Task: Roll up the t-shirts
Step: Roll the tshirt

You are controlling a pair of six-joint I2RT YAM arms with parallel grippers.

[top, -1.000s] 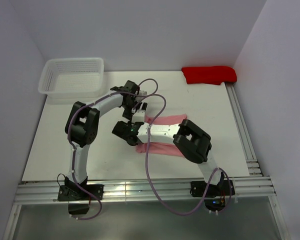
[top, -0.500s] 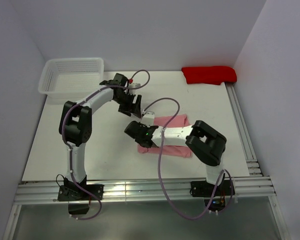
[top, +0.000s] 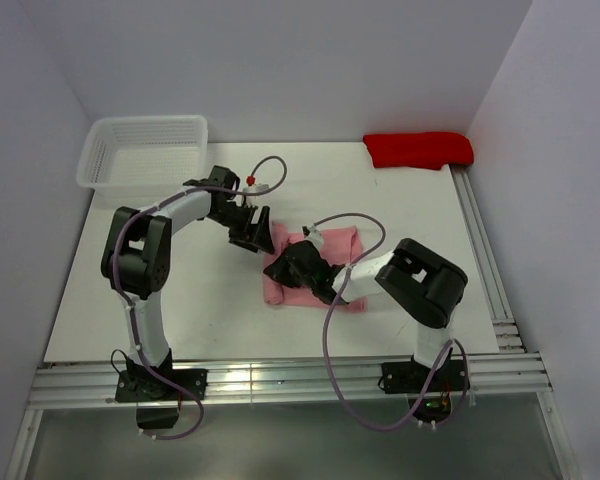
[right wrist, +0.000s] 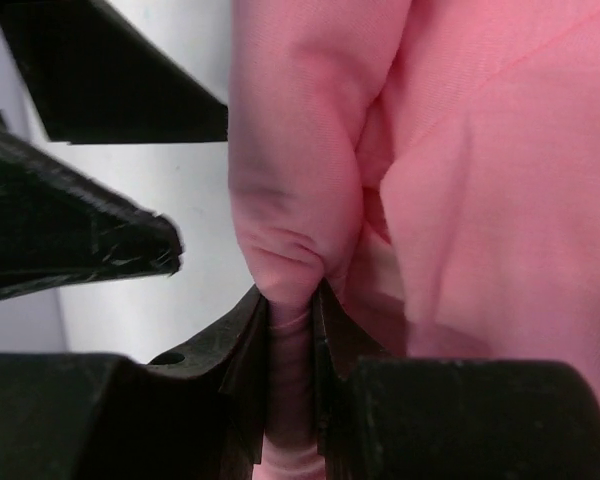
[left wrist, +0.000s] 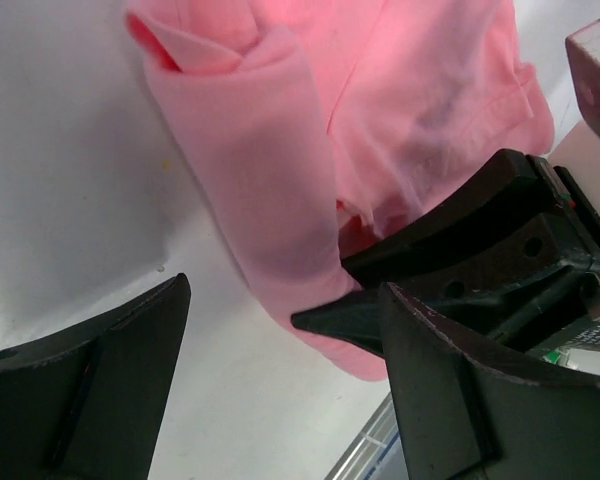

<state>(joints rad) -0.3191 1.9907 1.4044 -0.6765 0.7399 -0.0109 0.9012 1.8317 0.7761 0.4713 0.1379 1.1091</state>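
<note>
Pink t-shirt (top: pixel 338 243) lies approx. mid-desk, slightly toward the near edge, folded into a flat rectangle. Its L end is a rounded roll/fold of fabric (left wrist: pixel 280 180).

R hand (top: pixel 285 265): reaches in from the R side, low over the shirt. Wrist cam: fingers pressed nearly together, pinching a fold of the pink fabric (right wrist: pixel 500 200) between the pads (right wrist: pixel 290 300). Fabric bulges out just above the pinch. Grip is on the L part of the shirt.

L hand (top: pixel 255 232): just beside the shirt's far-L corner. Fingers spread wide and nothing between them but air (left wrist: pixel 280 300). The rolled edge sits below and in front of it. No contact w/ fabric that I can make out. R hand's black fingers (left wrist: pixel 480 240) show at the R of the L wrist cam, on the shirt.

Desk (top: pixel 180 300) white. White mesh basket (top: pixel 110 175) at far-L corner. Red cloth (top: pixel 418 150) bunched at far-R corner, well apart from the shirt.
</note>
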